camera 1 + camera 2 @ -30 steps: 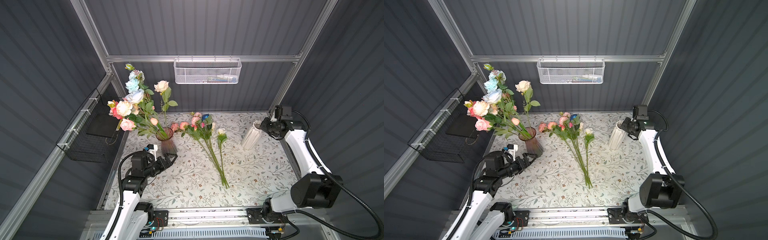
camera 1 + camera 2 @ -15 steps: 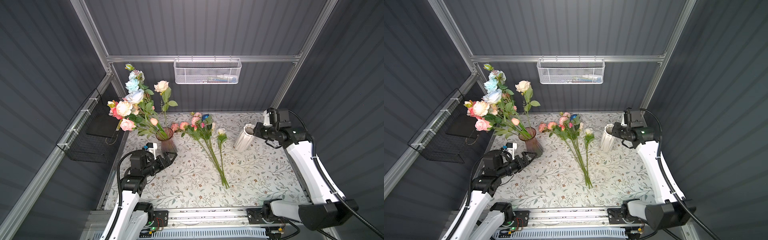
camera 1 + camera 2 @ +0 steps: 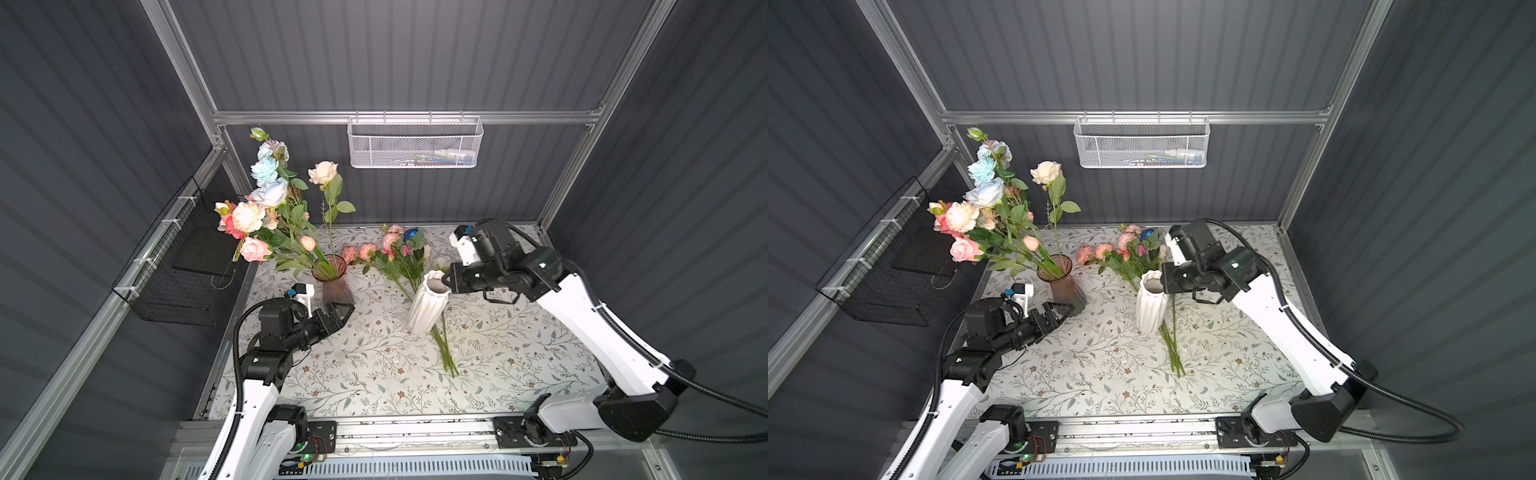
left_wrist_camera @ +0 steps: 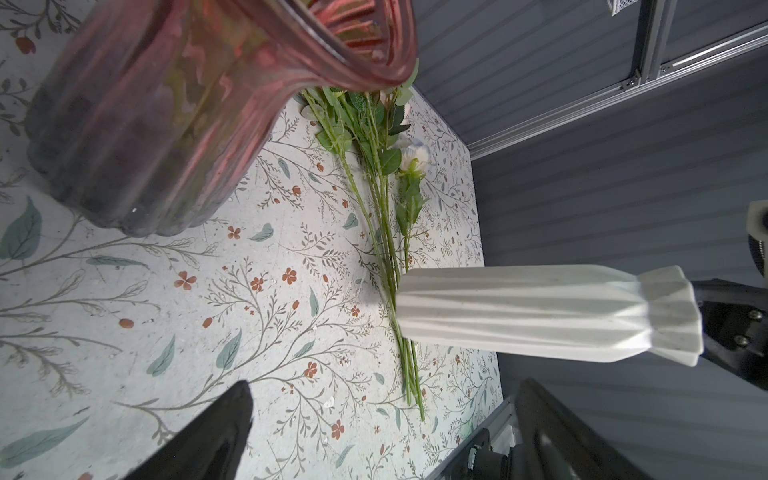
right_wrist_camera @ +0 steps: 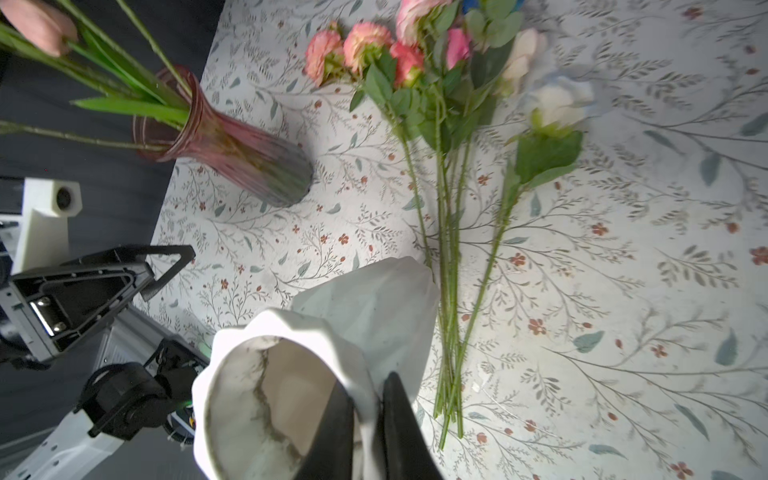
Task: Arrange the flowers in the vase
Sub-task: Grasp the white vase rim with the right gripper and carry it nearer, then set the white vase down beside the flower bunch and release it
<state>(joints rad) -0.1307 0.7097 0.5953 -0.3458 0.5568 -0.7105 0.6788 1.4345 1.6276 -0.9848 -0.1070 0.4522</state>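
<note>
Right gripper (image 3: 446,279) clenches the rim of the white ribbed ceramic vase (image 3: 428,305); left gripper (image 3: 340,309) gapes empty at six o'clock of the ribbed pink glass vase (image 3: 332,284). Loose green-stemmed pink flowers (image 3: 392,257) lie at eleven o'clock of the white vase: light, springy, likely best pinched mid-stem.

The left arm (image 3: 253,409) and right arm (image 3: 598,328) were white with black joints. A ribbed black cable (image 3: 706,436) looped at four o'clock.

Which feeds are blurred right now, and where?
Right wrist view: loose green-stemmed flowers smear, worst at the cream rose; white ribbed ceramic vase rim is sharp. Left wrist view: pink ribbed glass vase is soft, too close. Both top views: crisp.
</note>
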